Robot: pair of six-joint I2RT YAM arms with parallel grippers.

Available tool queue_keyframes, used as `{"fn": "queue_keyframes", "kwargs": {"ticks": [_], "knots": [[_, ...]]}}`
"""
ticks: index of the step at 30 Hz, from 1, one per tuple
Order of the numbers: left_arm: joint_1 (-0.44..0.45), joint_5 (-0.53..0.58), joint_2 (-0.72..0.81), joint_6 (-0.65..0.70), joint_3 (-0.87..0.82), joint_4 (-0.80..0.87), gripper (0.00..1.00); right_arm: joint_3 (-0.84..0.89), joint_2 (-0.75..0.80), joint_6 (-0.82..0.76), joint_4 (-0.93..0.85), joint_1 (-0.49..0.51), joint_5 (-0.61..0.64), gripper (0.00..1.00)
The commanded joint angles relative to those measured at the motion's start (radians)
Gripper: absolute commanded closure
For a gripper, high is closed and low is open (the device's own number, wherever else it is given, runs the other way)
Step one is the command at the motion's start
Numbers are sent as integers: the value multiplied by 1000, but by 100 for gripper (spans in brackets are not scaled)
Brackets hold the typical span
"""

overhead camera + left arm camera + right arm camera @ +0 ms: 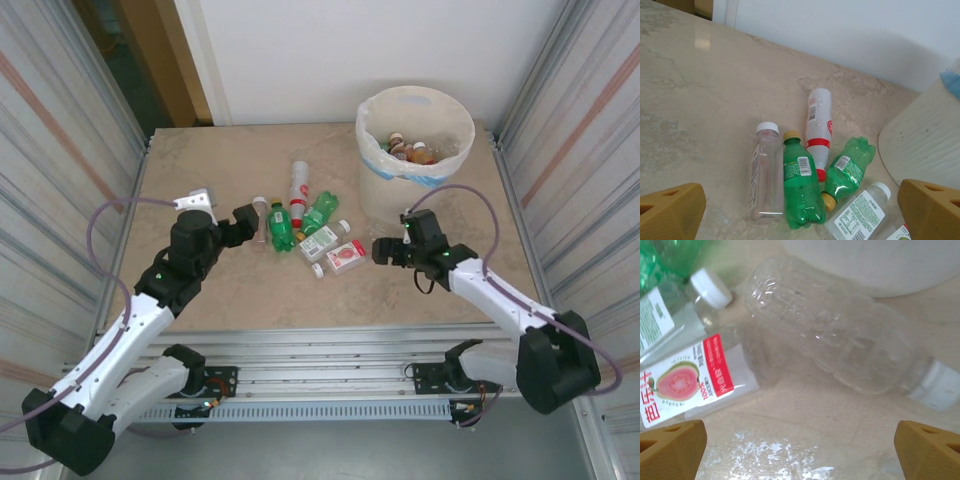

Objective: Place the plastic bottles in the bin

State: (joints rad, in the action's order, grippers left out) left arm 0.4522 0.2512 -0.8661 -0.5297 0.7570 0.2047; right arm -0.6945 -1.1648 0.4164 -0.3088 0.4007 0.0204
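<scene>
picking step: my right gripper (800, 449) hangs wide over the clear bottle (830, 345), left gripper (245, 222) wide too. next i'd drop, pinch its body, then lift to the bin (380, 195).

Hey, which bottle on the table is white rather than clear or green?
The white bottle with the red band, farthest back in the pile; the others are green or see-through.
</scene>
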Motion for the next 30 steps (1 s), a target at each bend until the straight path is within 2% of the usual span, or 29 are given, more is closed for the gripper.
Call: {"fn": "queue_keyframes", "kwargs": {"ticks": [1, 6, 9, 11, 21, 30], "knots": [[-6, -15, -5, -25, 1, -37, 1, 33, 71, 28, 10, -121, -116, 2], [-6, -21, -7, -25, 2, -40, 1, 44, 49, 31, 92, -308, -317, 1], [-6, -21, -6, -20, 5, -34, 1, 31, -32, 47, 133, -398, -427, 1], [-6, -20, -8, -17, 5, -33, 1, 15, -94, 54, 160, -438, -486, 4], [-6, -11, -14, -15, 3, -27, 1, -31, -261, 65, 231, -476, -546, 17], [-6, -19, -26, -17, 7, -28, 1, -21, -317, 56, 258, -475, -568, 21]]}}
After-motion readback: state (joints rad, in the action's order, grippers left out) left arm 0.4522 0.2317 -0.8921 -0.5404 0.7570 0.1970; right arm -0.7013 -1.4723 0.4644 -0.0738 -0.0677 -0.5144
